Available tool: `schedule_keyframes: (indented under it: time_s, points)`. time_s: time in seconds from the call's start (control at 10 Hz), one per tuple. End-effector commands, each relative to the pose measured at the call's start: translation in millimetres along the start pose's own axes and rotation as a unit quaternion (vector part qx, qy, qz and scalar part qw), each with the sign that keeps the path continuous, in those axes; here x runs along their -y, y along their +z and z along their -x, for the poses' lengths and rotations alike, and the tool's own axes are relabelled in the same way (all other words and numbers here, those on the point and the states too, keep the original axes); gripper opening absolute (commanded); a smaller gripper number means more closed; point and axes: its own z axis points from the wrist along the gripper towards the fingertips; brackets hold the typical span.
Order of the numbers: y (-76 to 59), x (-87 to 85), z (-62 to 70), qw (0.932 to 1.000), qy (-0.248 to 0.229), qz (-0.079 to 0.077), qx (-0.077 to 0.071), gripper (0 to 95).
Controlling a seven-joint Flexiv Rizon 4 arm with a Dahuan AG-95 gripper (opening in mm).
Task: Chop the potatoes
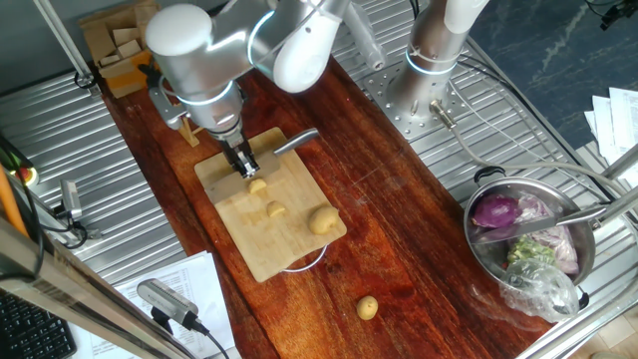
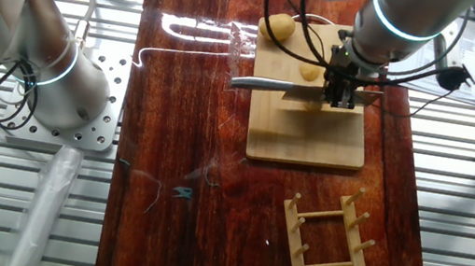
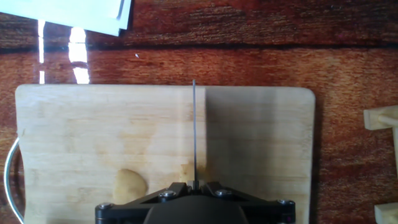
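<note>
1. Closest to my hand camera is the dark gripper (image 3: 194,202) body, filling the bottom edge, with the knife (image 3: 194,134) running edge-on as a thin line up across the cutting board (image 3: 261,143).
2. My fingers are closed on the knife; in one fixed view they clamp it at the far end of the board (image 1: 269,244), and the steel handle (image 1: 296,141) sticks out past the board edge over the bench (image 1: 399,199).
3. From the other fixed view the blade (image 2: 268,85) lies flat-on across the board (image 2: 307,139), with the gripper (image 2: 342,92) right above it.
4. Potatoes: I count three on the board in one fixed view. A small potato (image 1: 258,186) sits right at my fingertips, another small one (image 1: 275,209) lies just beyond it, and the largest potato (image 1: 322,220) rests near the board's right edge.
5. A fourth potato (image 1: 367,307) lies off the board on the wooden bench, well apart from the others.
6. In the hand view one pale potato (image 3: 129,185) shows just left of the blade line; I cannot tell whether it has been cut.
7. A steel bowl (image 1: 588,261) holding a purple onion (image 1: 495,211) stands at the right of the bench.
8. A small wooden rack (image 2: 328,235) lies near the board in the other fixed view.
</note>
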Motion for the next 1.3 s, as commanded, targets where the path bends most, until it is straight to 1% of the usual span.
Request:
schedule_keyframes:
  time_s: [0.1, 0.2, 0.3, 0.8, 1.0, 1.3]
  points:
    - [10.8, 0.2, 3.5, 1.0000, 0.004, -0.004, 0.003, 0.0]
    - [11.1, -0.6, 4.5, 1.0000, 0.005, -0.003, 0.002, 0.0]
    - [6.7, -1.2, 4.8, 1.0000, 0.003, -0.007, -0.003, 0.0]
    - [3.2, -1.1, 4.4, 1.0000, 0.002, -0.005, -0.001, 0.0]
    - [-0.4, -1.5, 3.8, 1.0000, 0.001, -0.003, -0.003, 0.0]
    - [-1.2, -1.3, 2.8, 1.0000, 0.000, -0.003, -0.003, 0.0]
